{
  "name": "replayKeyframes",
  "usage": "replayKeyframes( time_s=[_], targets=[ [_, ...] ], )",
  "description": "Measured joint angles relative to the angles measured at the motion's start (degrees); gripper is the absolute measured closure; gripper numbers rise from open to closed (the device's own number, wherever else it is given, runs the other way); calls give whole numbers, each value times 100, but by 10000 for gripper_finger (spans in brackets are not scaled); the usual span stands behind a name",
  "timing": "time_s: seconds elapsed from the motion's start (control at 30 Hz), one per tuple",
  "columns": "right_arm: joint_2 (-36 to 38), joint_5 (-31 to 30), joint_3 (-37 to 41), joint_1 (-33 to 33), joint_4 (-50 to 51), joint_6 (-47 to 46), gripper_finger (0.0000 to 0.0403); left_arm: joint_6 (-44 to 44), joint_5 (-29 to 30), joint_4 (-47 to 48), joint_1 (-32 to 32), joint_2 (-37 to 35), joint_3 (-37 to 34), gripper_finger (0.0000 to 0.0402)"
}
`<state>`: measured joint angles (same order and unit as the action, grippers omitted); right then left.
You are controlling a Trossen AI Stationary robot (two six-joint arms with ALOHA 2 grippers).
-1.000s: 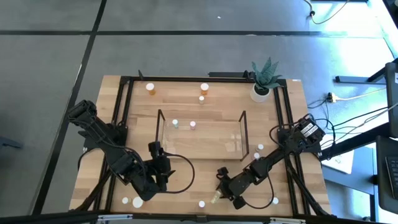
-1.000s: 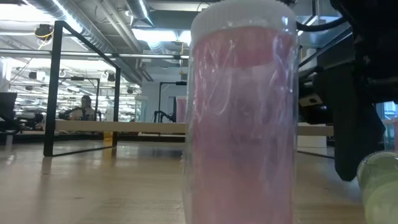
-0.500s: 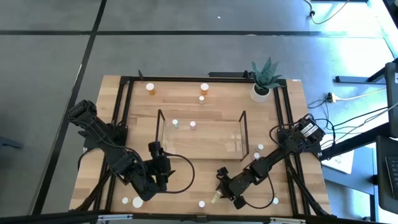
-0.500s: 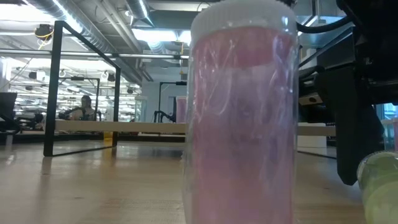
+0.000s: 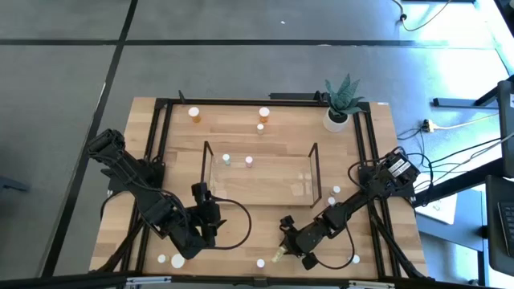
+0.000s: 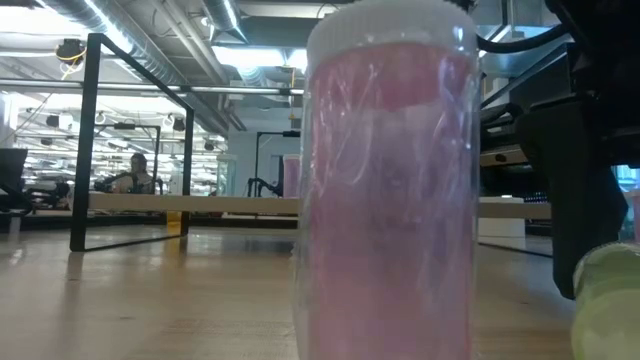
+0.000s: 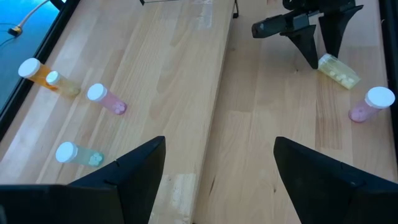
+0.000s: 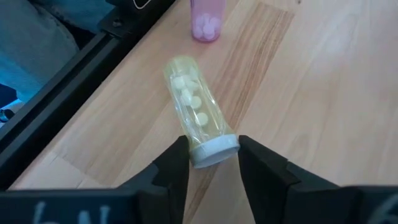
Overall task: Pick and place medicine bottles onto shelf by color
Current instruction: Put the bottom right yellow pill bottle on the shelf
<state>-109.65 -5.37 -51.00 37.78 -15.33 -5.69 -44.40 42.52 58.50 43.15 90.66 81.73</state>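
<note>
Task looks early: shelf (image 5: 261, 172) mid-tabletop holds only approx two small bottles w/ white caps near its far-left corner (image 5: 226, 159), maybe a third at its right end, can't tell.

Still loose: two orange bottles (image 5: 194, 114) by the far edge, a pair beside the shelf's right end, several along the near edge incl. a pink bottle (image 8: 207, 17).

Right gripper (image 8: 212, 163), near edge right of centre, has its fingers straddling the cap end of a yellowish bottle (image 8: 198, 119) lying on its side; fingers just beside the cap, contact not clear, bottle still on the wood.

Left gripper (image 7: 219, 163), near-left area, fingers spread wide, holding nothing.

Most sorting left, I'd say.
</note>
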Motion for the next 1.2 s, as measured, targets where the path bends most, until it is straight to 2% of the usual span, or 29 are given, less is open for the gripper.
replayKeyframes(
  time_s=[0.17, 0.47, 0.7, 1.07, 1.2],
  targets=[
    [-2, 0, 0, 1, -4, -252, 274, 0, 2, 2, -1, -1, 0, 108],
    [-4, -88, -10, -8, -27, -1460, 275, 2, 0, 2, 1, 1, 0, 108],
    [-9, -272, -465, -9, 292, -1782, 275, 2, 1, 5, 1, 0, 0, 108],
    [-9, -972, -2231, -13, 3551, -2170, 275, 2, 2, 17, 1, -1, 0, 108],
    [-9, -1060, -2864, -83, 4535, -2720, 275, 2, 1, 24, 1, 1, 0, 108]
  ],
)
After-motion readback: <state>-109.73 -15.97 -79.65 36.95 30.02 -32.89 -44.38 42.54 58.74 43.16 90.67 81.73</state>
